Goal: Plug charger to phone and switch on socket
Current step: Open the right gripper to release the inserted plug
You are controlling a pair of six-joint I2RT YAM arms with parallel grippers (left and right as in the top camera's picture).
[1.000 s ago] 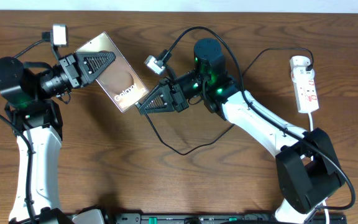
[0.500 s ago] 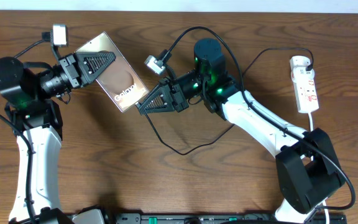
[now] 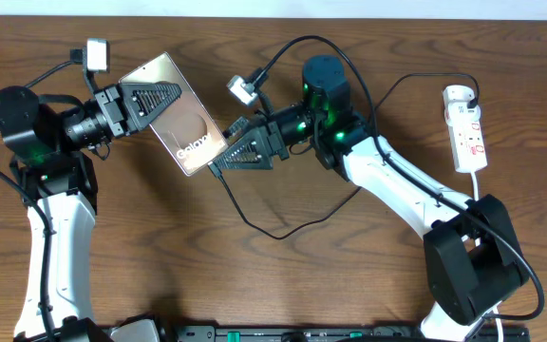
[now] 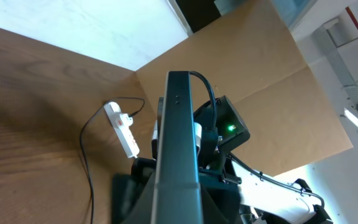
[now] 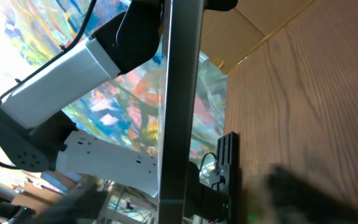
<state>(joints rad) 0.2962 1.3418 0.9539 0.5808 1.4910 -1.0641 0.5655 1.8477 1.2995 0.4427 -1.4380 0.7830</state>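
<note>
Glossy bronze phone, flat, clamped in left end effector; thin black charger plugged into it, being released by right end effector. Seen edge-on from wrists; "Galaxy" lettering readable only overhead.

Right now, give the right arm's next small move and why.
Probably ease the right gripper away from the lower edge of the glossy bronze phone: the thin black charger cable it is releasing looks plugged in, and the left gripper holds the phone.
</note>
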